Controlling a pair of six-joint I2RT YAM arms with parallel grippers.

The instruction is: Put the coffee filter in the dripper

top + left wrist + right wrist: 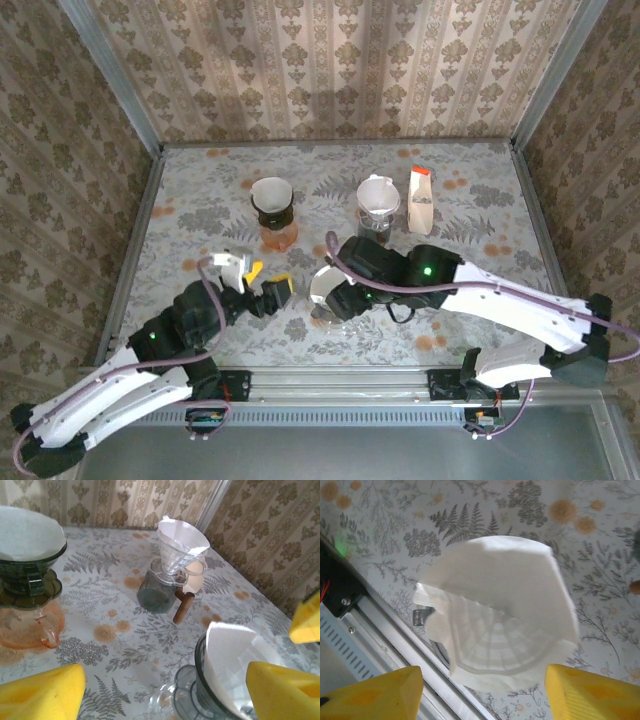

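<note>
From above, the left gripper [267, 281] is standing open and empty beside the near dripper [340, 313]; the right gripper [338, 297] is hovering over it. In the left wrist view, the white coffee filter [235, 650] is sitting inside this dripper. In the right wrist view, the yellow fingers [375, 695] are standing wide apart, gripping nothing.

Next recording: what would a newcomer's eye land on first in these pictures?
The white coffee filter sits lopsided in the near dripper, directly under the right gripper, whose yellow fingers stand apart on either side of it. Farther back are two more filter-lined drippers, one on an orange carafe at the left and one on a dark carafe at centre, beside a paper packet.
</note>
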